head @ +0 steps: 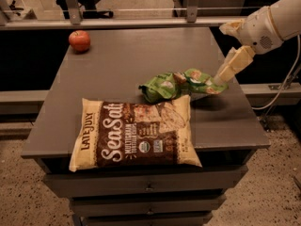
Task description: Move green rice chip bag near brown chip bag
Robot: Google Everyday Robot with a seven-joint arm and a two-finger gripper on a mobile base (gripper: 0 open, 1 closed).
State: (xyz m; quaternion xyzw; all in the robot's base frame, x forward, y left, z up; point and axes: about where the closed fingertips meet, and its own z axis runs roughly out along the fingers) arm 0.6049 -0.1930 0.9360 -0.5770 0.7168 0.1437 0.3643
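Note:
The green rice chip bag [181, 84] lies crumpled on the grey table [141, 51], right of centre. Its lower edge touches the top right corner of the brown chip bag [136, 134], which lies flat at the table's front with "Sea Salt" and "Late July" lettering. My gripper [225, 74] hangs from the white arm [277, 22] at the right, with its cream fingertips just at the green bag's right end. It is open and holds nothing.
A red apple [79, 40] sits at the table's back left corner. A rail with metal posts [141, 18] runs behind the table. Drawers [148, 187] are below the front edge. A cable [287, 79] hangs at the right.

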